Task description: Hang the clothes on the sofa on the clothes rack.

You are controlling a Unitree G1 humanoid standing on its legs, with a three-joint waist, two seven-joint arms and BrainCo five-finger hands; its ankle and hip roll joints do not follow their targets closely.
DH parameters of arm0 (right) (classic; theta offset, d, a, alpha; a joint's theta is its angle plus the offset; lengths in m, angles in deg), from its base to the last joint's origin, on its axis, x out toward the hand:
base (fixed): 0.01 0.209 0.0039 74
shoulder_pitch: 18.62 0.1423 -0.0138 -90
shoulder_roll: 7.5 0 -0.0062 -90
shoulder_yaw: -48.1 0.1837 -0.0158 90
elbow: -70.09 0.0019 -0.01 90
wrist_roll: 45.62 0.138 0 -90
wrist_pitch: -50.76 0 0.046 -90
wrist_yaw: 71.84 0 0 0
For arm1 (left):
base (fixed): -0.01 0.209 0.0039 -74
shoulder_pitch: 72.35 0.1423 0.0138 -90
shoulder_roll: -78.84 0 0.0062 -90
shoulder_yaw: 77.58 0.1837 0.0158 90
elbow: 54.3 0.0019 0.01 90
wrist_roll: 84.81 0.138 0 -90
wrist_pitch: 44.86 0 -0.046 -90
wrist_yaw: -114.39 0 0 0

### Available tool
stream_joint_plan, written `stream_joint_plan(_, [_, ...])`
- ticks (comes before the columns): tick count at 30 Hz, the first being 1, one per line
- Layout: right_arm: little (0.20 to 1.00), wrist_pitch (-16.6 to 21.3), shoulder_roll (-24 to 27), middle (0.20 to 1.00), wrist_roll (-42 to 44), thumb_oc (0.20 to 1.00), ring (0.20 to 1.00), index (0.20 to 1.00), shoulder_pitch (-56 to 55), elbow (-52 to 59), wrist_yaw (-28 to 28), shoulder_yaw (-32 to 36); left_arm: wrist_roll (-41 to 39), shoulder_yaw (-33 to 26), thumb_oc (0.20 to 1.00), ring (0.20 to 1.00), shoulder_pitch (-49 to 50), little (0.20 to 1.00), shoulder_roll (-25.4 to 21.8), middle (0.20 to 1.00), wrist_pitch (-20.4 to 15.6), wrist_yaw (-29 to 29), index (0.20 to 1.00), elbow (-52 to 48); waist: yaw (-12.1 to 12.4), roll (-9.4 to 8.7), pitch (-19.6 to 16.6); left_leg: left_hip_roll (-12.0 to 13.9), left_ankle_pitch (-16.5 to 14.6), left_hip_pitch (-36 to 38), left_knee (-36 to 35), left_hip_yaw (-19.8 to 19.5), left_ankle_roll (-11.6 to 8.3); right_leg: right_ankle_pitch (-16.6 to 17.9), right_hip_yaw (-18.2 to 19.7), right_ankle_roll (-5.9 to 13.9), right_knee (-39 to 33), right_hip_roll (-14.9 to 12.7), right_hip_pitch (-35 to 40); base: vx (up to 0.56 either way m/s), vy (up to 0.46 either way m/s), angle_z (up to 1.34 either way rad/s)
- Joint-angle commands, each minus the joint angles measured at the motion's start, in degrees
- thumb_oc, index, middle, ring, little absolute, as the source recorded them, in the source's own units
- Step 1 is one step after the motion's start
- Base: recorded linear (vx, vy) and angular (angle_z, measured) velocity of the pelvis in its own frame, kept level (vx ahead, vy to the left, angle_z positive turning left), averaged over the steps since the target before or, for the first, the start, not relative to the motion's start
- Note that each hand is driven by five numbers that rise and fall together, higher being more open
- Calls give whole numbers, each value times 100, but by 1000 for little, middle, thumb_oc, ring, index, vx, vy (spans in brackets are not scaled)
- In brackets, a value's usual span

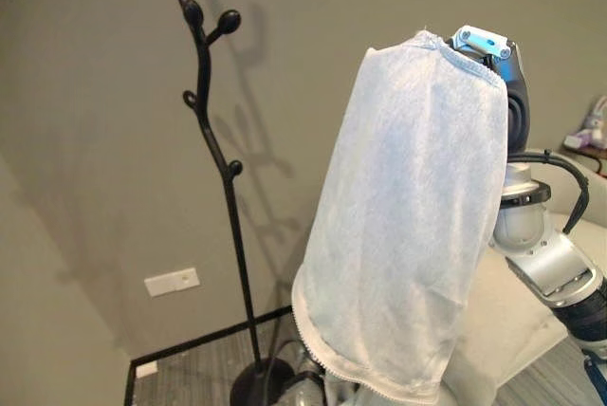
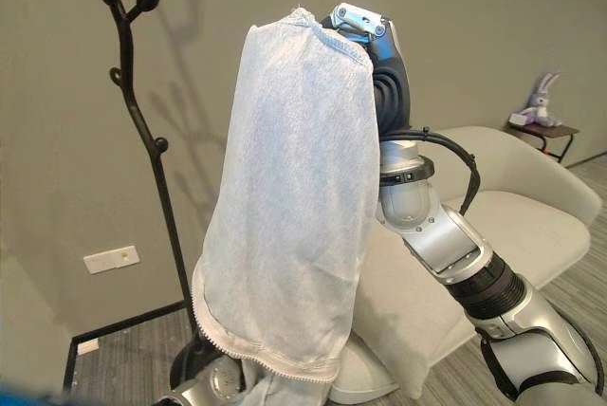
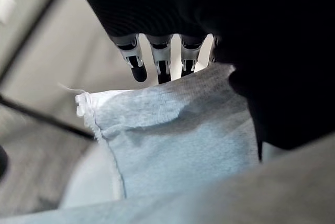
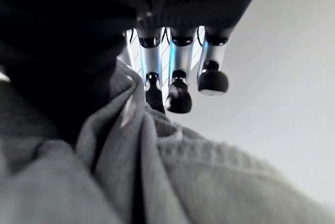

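Eye views: the right hand is raised high, with a pale grey garment draped from it, hanging beside a black coat rack. A cream sofa stands behind.

Left wrist view: the left hand has curled fingers at the garment's hem; whether they grip is unclear.

Right wrist view: curled fingers hang beside the bunched fabric.

- No legible text, label, number or sign appears anywhere I look.
- The white wall plate beside my clothes rack is blank.
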Motion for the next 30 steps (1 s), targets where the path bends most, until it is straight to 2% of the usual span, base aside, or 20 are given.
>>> stream_joint_plan(1, [200, 69, -192, 200, 365, 200, 200, 200, 844, -335, -210, 137, -482, 217, 1000, 1000, -419, 1000, 136, 1000, -234, -378, 1000, 212, 133, -302, 46, -159, -854, 442, 64, -130, 293, 420, 580, 333, -34, -201, -40, -10, -4, -14])
stream_joint_plan(2, [200, 37, -223, 200, 387, 200, 200, 200, 840, -352, -221, 125, -590, 271, 925, 925, -400, 925, 219, 925, -216, -488, 925, 272, 117, -284, 47, -153, -859, 448, 64, -127, 293, 414, 581, 330, -28, -198, -40, -14, -10, -15])
stream_joint_plan(3, [200, -4, -251, 200, 377, 200, 200, 200, 847, -369, -243, 115, -808, 289, 489, 489, -387, 489, 321, 489, -205, -590, 489, 351, 100, -267, 51, -150, -857, 451, 64, -123, 290, 409, 572, 329, -20, -194, -40, -12, -9, -11])
stream_joint_plan(4, [200, -45, -267, 200, 354, 200, 200, 200, 845, -381, -248, 117, -906, 302, 489, 489, -402, 489, 367, 489, -195, -625, 489, 381, 88, -255, 52, -147, -855, 452, 64, -122, 288, 403, 575, 323, -14, -193, -40, -16, -13, -4])
stream_joint_plan(5, [200, -79, -284, 200, 333, 200, 200, 200, 861, -386, -269, 113, -1082, 291, 200, 200, -425, 200, 423, 200, -195, -664, 200, 417, 71, -242, 54, -145, -850, 447, 64, -121, 287, 397, 572, 315, -8, -190, -40, 0, 0, 0])
stream_joint_plan(8, [200, -156, -249, 200, 333, 200, 200, 200, 929, -476, -328, 85, -1565, 201, 200, 200, -414, 200, 464, 200, -195, -697, 200, 329, 44, -185, 54, -140, -840, 440, 64, -133, 279, 380, 570, 302, 8, -186, -37, 0, 0, 0])
stream_joint_plan(14, [200, -193, -171, 200, 263, 200, 200, 200, 934, -553, -361, 135, -1579, 72, 200, 200, -418, 200, 357, 200, -211, -580, 200, 289, 55, -138, 45, -138, -821, 417, 64, -174, 277, 369, 528, 280, 12, -200, -16, 0, 0, 0])
stream_joint_plan(21, [200, -340, -62, 200, 13, 200, 200, 200, 834, -687, -474, 313, -2238, -127, 200, 200, -212, 200, 248, 200, -311, -689, 200, -138, 160, -119, 55, -166, -799, 356, 64, -262, 298, 372, 438, 275, 10, -252, 29, -10, 0, 4])
stream_joint_plan(26, [200, -497, 36, 200, -164, 200, 200, 200, 915, -818, -590, 414, -2973, -268, 200, 200, 85, 200, 48, 200, -440, -862, 200, -762, 250, -117, 56, -193, -787, 302, 64, -335, 316, 390, 368, 276, -19, -309, 59, -10, 4, 11])
stream_joint_plan(28, [200, -610, 112, 200, -373, 200, 200, 200, 1020, -875, -656, 467, -3547, -374, 200, 200, 292, 200, -173, 200, -586, -1032, 200, -1470, 329, -98, 63, -216, -785, 269, 64, -377, 339, 422, 327, 292, -37, -343, 74, -7, 10, 5])
stream_joint_plan(30, [200, -657, 142, 200, -453, 200, 200, 200, 1065, -927, -674, 491, -3650, -383, 200, 200, 365, 200, -296, 200, -600, -1095, 200, -1750, 350, -97, 66, -226, -782, 254, 64, -398, 348, 442, 307, 303, -56, -359, 84, -7, 10, 4])
